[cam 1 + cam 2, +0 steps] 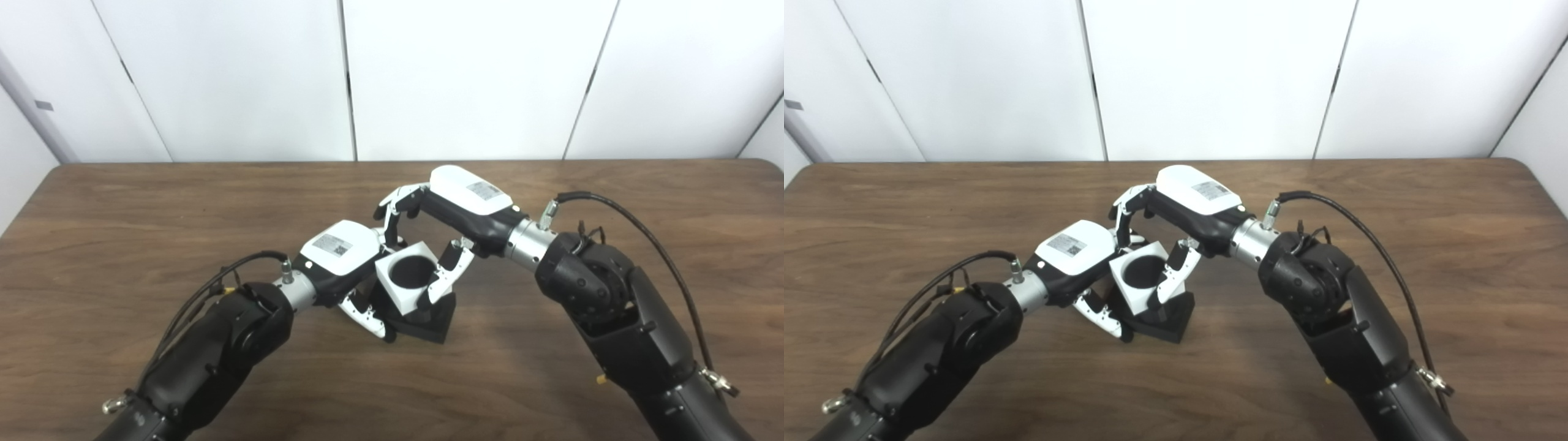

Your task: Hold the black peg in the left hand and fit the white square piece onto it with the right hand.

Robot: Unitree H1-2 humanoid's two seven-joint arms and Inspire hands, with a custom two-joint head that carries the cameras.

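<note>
— So, why do both hands crowd mid-table?
— The left hand (340, 254) steadies the black peg (429, 318), its base on the wooden table (122, 245), fingers curled round it, so the target stays put. How tight that grip is cannot be told.

— And the white square piece (407, 277)?
— Pinched between the right hand's (456, 211) thumb and fingers, tilted, round hole upward, directly over the base. It has not seated yet; the tilt suggests alignment remains.

Square piece (407, 274) is held over peg base (429, 318), mid-table (122, 202), between both robot hands.
</note>
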